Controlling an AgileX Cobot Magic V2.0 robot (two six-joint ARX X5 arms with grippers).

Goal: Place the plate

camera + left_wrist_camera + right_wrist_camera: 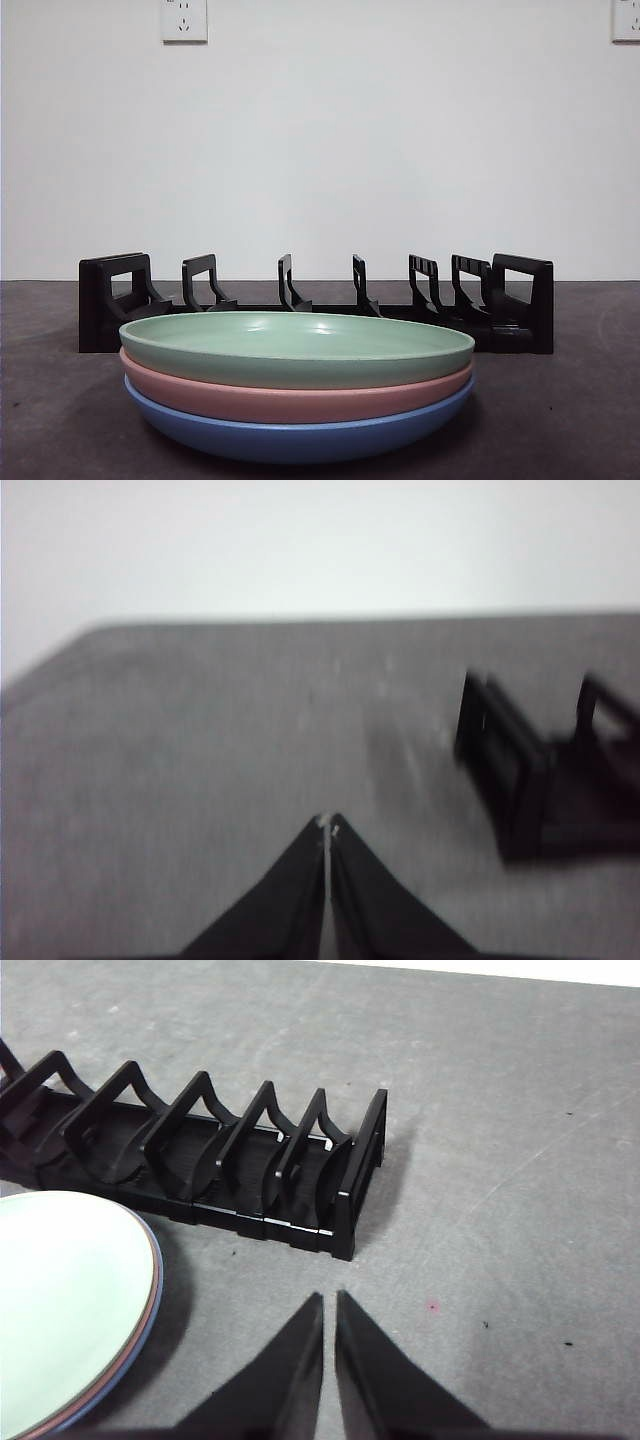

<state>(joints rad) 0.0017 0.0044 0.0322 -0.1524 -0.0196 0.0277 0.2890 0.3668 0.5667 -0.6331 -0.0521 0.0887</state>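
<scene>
Dark grey tabletop (580, 420) before a white wall carries a black plate rack (320, 305). Just in front of it we find three stacked plates: green plate (296, 348) on top, pink plate (290, 398) in the middle, blue plate (300, 438) at the bottom. We judge the right gripper (329, 1300), jaws together, nearer the stack; it hovers beside the rack's end. The left gripper (327, 825), jaws likewise together, moves beyond the opposite end.

text: none legible | labels: none | numbers: none
</scene>
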